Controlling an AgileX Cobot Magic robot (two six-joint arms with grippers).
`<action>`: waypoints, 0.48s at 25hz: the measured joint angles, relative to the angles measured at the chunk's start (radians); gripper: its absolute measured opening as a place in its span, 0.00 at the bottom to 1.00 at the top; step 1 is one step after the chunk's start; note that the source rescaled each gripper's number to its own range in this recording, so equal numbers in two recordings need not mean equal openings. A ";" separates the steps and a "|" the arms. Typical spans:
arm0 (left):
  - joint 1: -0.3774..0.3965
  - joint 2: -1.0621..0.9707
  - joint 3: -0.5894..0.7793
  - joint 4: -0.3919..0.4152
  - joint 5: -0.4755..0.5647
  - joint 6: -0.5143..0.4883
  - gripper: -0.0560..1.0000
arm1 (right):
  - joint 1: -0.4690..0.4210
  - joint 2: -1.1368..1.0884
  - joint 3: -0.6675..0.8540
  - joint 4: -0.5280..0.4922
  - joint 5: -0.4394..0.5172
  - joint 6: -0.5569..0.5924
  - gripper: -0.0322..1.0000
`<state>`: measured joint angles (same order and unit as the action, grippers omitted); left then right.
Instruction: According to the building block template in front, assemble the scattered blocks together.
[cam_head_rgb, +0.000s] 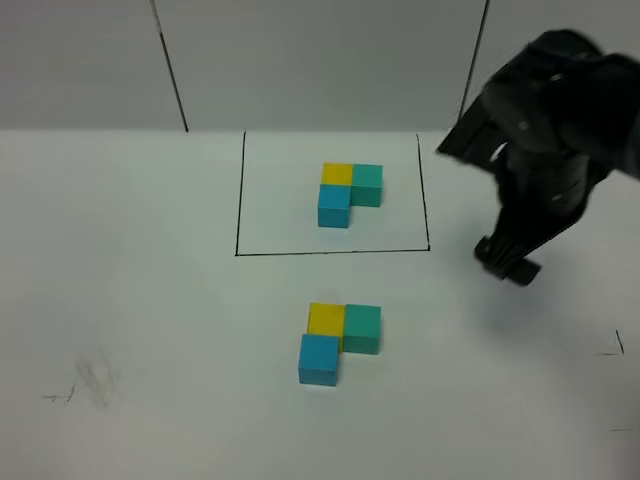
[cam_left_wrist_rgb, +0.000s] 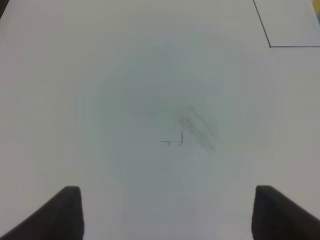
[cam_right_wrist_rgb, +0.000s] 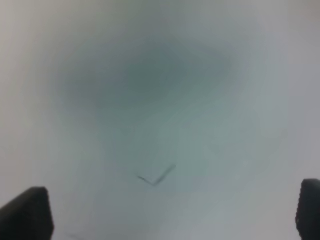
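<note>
Template (cam_head_rgb: 348, 192): framed, table's far centre. Blocks (cam_head_rgb: 338, 342): near it, touching, L-shaped, apparently matching; assembly judged complete. Right gripper (cam_head_rgb: 508, 262): jaws wide, empty, aside. Left gripper (cam_left_wrist_rgb: 167, 212): parted, empty. Next: compare, withdraw.

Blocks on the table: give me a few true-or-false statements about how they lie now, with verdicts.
1. The three scattered blocks touch one another in an L. True.
2. The loose yellow cube lies between the teal-green cube and the sky-blue cube. True.
3. The right gripper holds the teal-green cube. False: it is open, empty, off to the side.
4. The building block template sits outside the black frame. False: inside it.
5. The left gripper is over the blocks. False: it sees bare table.
</note>
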<state>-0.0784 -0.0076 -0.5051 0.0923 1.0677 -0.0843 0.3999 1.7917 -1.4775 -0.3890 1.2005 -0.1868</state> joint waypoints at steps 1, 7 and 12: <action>0.000 0.000 0.000 0.000 0.000 0.000 0.54 | -0.053 -0.032 0.000 0.004 0.000 0.004 1.00; 0.000 0.000 0.000 0.000 0.000 0.000 0.54 | -0.540 -0.289 0.000 0.149 0.004 -0.088 1.00; 0.000 0.000 0.000 0.000 0.000 0.000 0.54 | -0.794 -0.544 0.003 0.328 0.011 -0.175 1.00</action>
<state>-0.0784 -0.0076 -0.5051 0.0923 1.0677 -0.0843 -0.3937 1.2479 -1.4742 -0.0606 1.2113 -0.3618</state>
